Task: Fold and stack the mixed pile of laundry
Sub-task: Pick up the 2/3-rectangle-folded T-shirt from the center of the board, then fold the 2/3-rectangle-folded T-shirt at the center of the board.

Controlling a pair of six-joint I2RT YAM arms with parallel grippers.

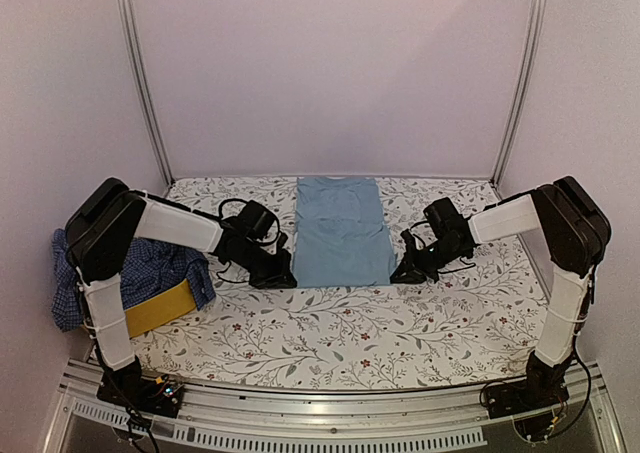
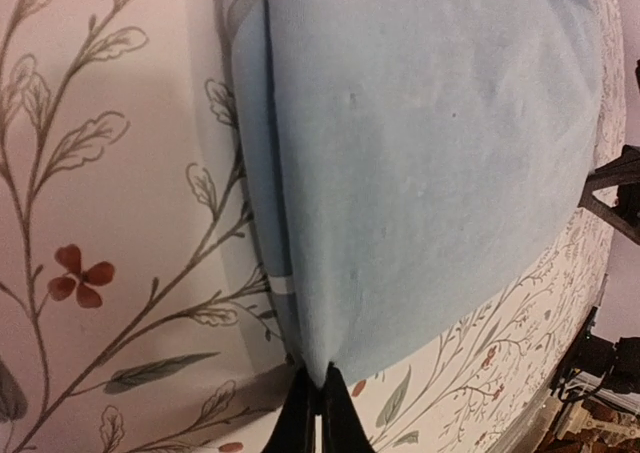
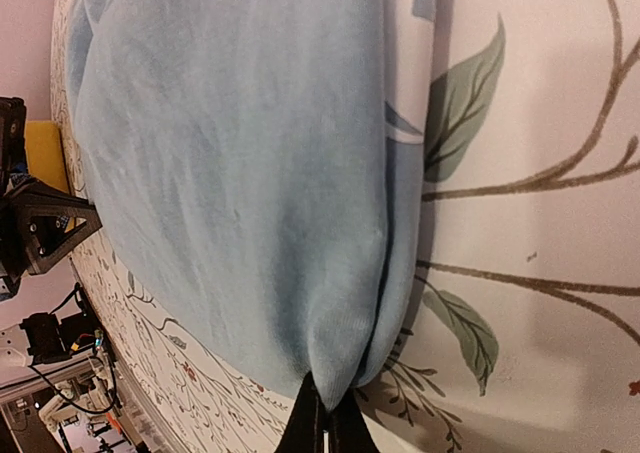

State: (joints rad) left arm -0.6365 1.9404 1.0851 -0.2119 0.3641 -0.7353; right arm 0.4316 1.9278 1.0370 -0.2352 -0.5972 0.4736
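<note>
Floral-patterned desk cover (image 1: 330, 333), white with brown sprigs, set under pale lilac walls. Item one: light blue soft T-shirt (image 1: 340, 231), folded into a long rectangle, lying flat at desk centre. Left arm (image 1: 180, 225): jaws pinched shut on its near left corner. Right arm (image 1: 505, 218): jaws pinched shut on its near right corner. Item two: navy-and-white checked shirt (image 1: 160, 265), crumpled over yellow fabric basket (image 1: 160, 310) at desk's left edge.

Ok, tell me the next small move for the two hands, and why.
Probably lift both near corners together and carry them toward the far edge, halving the shirt. The left hand and right hand each look shut on a near corner of the light blue T-shirt, which lies flat as a long folded strip.
</note>
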